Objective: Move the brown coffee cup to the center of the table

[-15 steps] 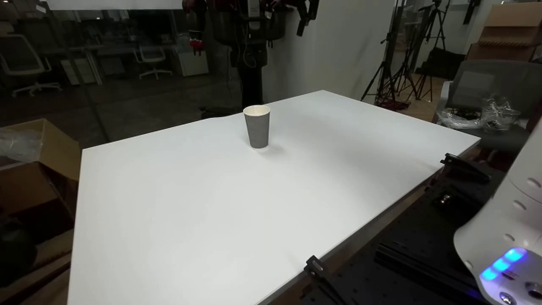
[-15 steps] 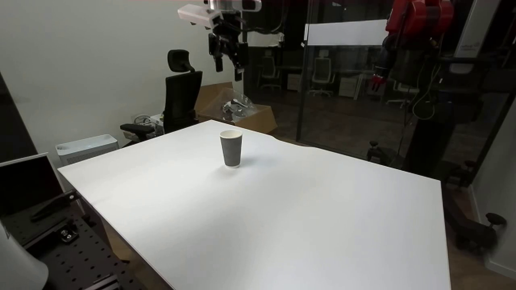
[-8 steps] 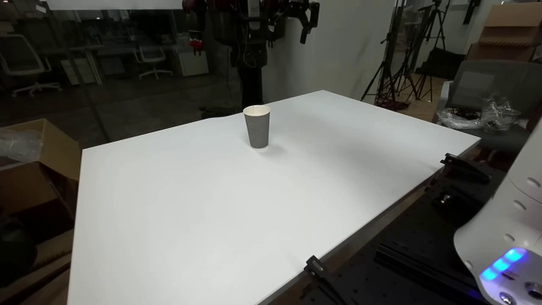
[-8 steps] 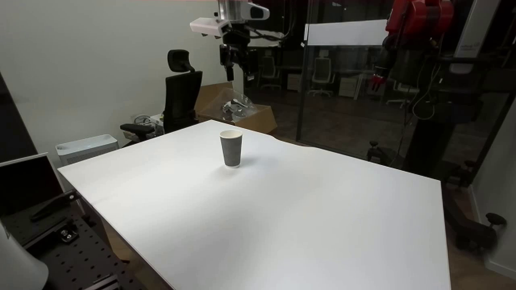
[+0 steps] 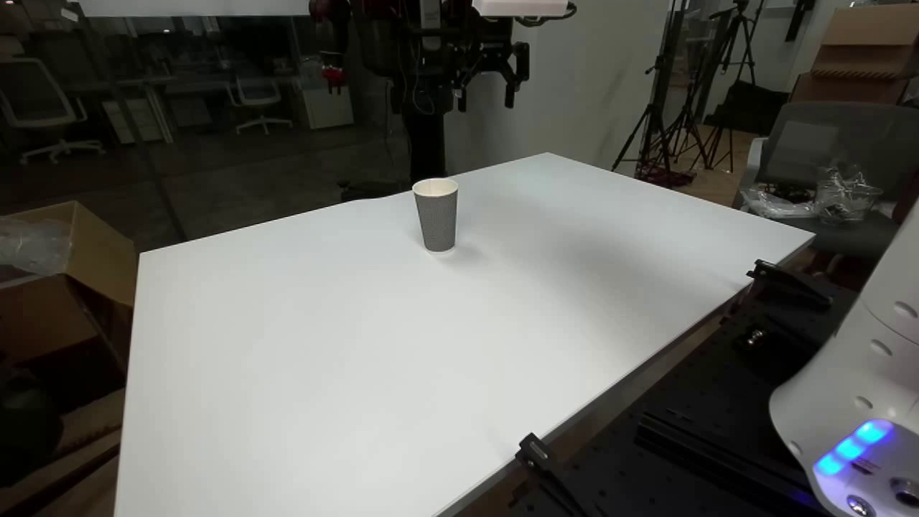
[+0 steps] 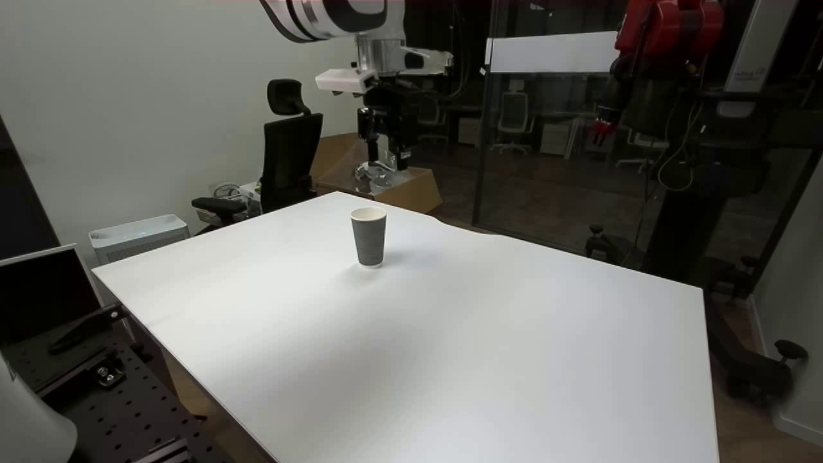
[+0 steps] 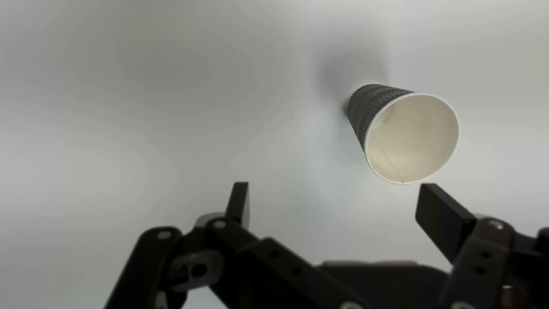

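Observation:
The brown coffee cup (image 5: 437,221), grey-brown with a white rim, stands upright on the white table (image 5: 344,345). In an exterior view the cup (image 6: 369,239) stands toward the far part of the table (image 6: 482,334). My gripper (image 5: 486,99) hangs above the table, higher than the cup; it also shows in an exterior view (image 6: 388,158). In the wrist view my gripper (image 7: 334,201) is open with nothing between its fingers. There the cup (image 7: 409,141) lies ahead of the right finger (image 7: 444,219), its open mouth toward the camera and its inside empty.
An open cardboard box with plastic (image 6: 411,190) and a black office chair (image 6: 292,154) stand beyond the table edge. Black clamps (image 5: 535,459) sit at the table edge by the robot base (image 5: 847,416). A red robot (image 6: 669,29) stands behind the table.
My gripper has come down from higher up, and in an exterior view also a little to the right. It stays open. The cup has not moved.

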Motion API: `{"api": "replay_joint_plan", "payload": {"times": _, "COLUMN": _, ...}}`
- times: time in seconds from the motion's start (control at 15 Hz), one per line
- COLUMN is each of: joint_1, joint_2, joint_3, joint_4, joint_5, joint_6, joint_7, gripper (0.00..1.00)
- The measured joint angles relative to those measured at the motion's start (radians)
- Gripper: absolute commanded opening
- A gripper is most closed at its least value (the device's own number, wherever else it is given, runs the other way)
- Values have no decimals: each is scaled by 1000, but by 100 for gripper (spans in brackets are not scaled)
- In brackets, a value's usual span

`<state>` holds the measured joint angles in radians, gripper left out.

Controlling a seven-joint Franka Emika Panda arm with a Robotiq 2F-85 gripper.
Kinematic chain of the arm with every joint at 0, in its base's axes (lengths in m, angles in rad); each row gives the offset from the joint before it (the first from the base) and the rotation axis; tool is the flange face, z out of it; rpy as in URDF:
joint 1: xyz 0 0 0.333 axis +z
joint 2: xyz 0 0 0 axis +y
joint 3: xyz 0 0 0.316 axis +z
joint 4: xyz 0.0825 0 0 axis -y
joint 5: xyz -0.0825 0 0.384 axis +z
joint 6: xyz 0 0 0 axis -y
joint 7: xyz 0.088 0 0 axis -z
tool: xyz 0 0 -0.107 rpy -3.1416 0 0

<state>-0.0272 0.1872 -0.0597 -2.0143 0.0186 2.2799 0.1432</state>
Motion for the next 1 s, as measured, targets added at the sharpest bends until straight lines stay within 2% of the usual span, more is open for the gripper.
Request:
{"api": "replay_joint_plan", "payload": {"times": 0.27, "joint_1": 23, "joint_2": 130, "joint_3": 5, "joint_4": 91, "joint_5": -45, "joint_6": 0, "joint_7": 0, "gripper": 100}}
{"api": "replay_joint_plan", "payload": {"times": 0.6, "joint_1": 84, "joint_2": 274, "joint_3": 17, "joint_4": 224, "joint_5": -100, "joint_6": -5, "joint_7": 0, "gripper": 100}}
{"api": "replay_joint_plan", "payload": {"times": 1.0, "joint_1": 101, "joint_2": 362, "joint_3": 28, "joint_4": 315, "joint_5": -100, "joint_6": -19, "joint_7": -8, "gripper": 100}}
